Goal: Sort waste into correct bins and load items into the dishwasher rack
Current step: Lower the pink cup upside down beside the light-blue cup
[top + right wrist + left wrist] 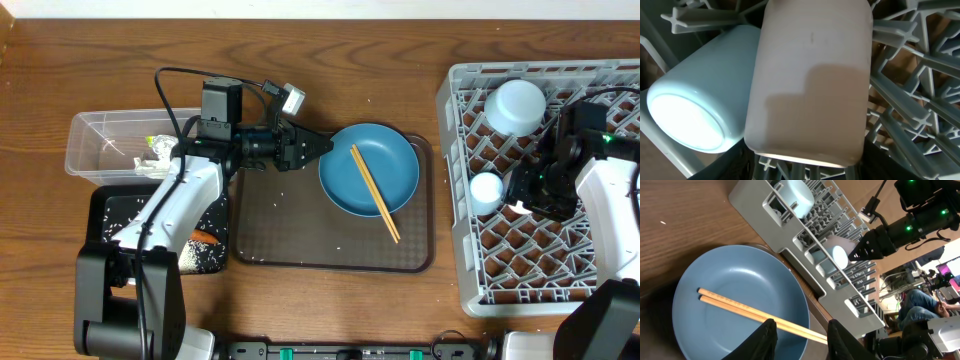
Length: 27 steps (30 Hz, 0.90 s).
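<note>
- Pink cup (810,80) fills the right wrist view. It sits in the rack (470,250) with its side wall touching the light-blue cup (700,105).
- Right gripper (856,254) is at the pink cup. Its jaws are clamped on the cup.
- Risk: if the cup is not seated in the lattice when the jaws let go, it may tip or roll and knock the light-blue cup out of place.
- Left gripper (800,327) has its jaws apart and holds nothing. It hangs at the near rim of the plate (730,280), left of the chopsticks (740,307).
- The chopsticks lie side by side across the plate, which rests on the brown tray (290,240).
- Risk: the sticks are thin and lie on a smooth glaze. An off-centre closure would probably catch only one stick or roll both aside.
- Risk: downward pressure on the rim may tilt the plate or slide it on the brown tray, shifting the chopsticks.
- Writing: no brand, label or text is readable in any view.
</note>
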Each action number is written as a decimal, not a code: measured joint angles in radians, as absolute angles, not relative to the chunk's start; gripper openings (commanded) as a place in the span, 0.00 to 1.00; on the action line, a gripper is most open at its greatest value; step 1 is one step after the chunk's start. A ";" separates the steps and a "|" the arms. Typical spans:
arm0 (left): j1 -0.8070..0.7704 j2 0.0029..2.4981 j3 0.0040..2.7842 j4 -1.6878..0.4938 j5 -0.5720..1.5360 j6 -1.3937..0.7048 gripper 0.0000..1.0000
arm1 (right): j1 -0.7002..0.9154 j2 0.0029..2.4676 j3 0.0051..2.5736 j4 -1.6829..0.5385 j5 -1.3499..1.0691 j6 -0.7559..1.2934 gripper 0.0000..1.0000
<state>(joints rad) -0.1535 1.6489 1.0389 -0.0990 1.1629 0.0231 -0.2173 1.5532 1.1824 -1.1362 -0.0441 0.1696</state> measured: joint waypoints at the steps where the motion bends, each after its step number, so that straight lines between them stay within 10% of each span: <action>1: -0.154 1.649 1.039 -0.099 1.163 0.023 0.36 | -0.217 1.554 1.192 -1.155 -0.053 0.168 0.40; 9: -0.154 1.649 1.039 -0.100 1.163 0.023 0.36 | -0.217 1.556 1.309 -1.188 -0.030 0.169 0.29; 16: -0.154 1.649 1.039 -0.100 1.163 0.023 0.36 | -0.217 1.556 1.314 -1.179 -0.021 0.168 0.61; 27: -0.154 1.649 1.039 -0.101 1.163 0.023 0.36 | -0.217 1.556 1.314 -1.091 -0.019 0.141 0.77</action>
